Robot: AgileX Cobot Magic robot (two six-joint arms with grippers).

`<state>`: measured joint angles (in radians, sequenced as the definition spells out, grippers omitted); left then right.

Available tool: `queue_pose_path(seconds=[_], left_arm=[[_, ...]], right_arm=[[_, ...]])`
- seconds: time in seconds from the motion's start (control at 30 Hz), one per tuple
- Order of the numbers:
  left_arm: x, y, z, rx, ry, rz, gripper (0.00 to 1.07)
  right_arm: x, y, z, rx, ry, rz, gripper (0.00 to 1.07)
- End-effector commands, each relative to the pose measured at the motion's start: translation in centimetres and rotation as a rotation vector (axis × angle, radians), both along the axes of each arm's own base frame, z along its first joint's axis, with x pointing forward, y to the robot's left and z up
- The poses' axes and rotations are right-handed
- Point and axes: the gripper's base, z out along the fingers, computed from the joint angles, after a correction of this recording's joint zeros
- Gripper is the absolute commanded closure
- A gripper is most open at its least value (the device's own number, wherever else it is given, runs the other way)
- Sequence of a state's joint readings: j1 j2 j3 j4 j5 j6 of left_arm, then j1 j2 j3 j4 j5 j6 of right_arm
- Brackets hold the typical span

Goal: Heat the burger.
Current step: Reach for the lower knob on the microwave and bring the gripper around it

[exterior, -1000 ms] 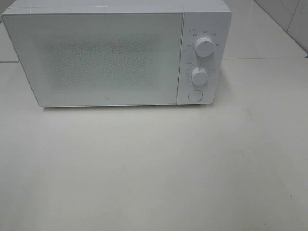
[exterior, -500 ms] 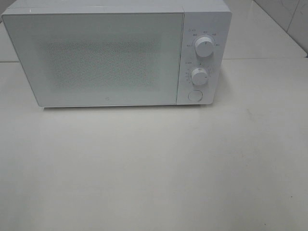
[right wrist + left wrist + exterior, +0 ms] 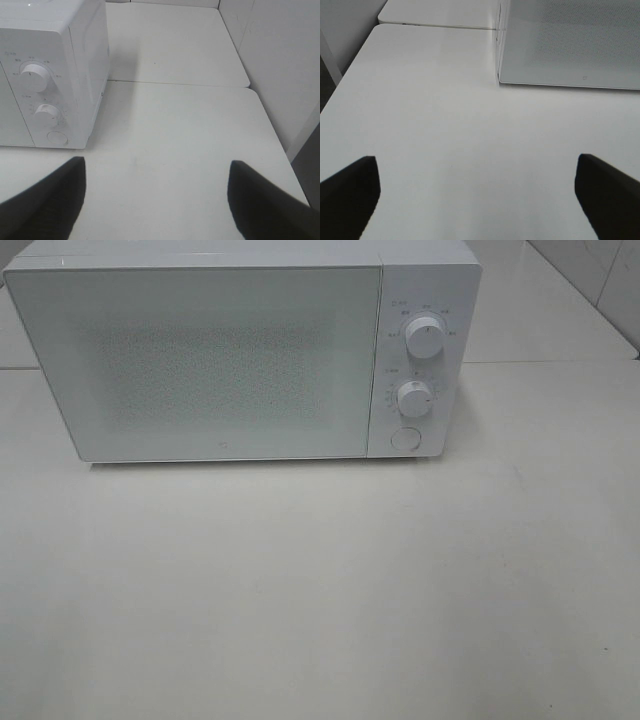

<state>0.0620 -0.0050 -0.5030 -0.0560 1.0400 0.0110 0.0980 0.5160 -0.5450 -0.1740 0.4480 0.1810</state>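
Fingers (image 3: 350,195) of the left gripper (image 3: 476,165) were seen spread wide and released, with nothing grasped. Only bare table (image 3: 445,125) was seen in the gap between them and just ahead of them. Farther ahead of these jaws, toward the robot's right, the microwave (image 3: 570,40) was seen standing on the table, well apart from the fingers. Its door (image 3: 555,55) was shut and a front corner was turned toward the gripper.

The right gripper (image 3: 157,164) was likewise held open and released, its dark fingers (image 3: 45,200) set wide apart with nothing between them but table. Ahead of these jaws, toward the robot's left, the microwave's control side was seen. Nearest the jaws was a round button (image 3: 56,137), the lower knob (image 3: 46,115) was beyond it, and the upper knob (image 3: 34,76) was farthest. None of them was touched. On the other side of the jaws a white wall (image 3: 285,60) was seen along the table's edge.

From the high camera neither gripper was seen. The microwave was shown at the far side of the table with its frosted door closed, and nothing could be made out through it.

The burger was shown in no view, so its place could not be told.
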Motion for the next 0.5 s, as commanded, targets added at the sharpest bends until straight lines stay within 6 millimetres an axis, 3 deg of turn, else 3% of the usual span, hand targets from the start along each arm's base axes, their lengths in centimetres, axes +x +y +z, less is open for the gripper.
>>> queue_pose_path(seconds=[0.03,0.5], left_arm=[[-0.3,-0.1,-0.1,-0.005,-0.025,-0.002,0.08],[-0.3,-0.1,-0.1,-0.005,-0.025,-0.002,0.09]], right_arm=[[1.6,0.2,0.2,0.006,-0.028,0.01,0.32],[6.3,1.0,-1.1,0.01,-0.026,0.047,0.32]])
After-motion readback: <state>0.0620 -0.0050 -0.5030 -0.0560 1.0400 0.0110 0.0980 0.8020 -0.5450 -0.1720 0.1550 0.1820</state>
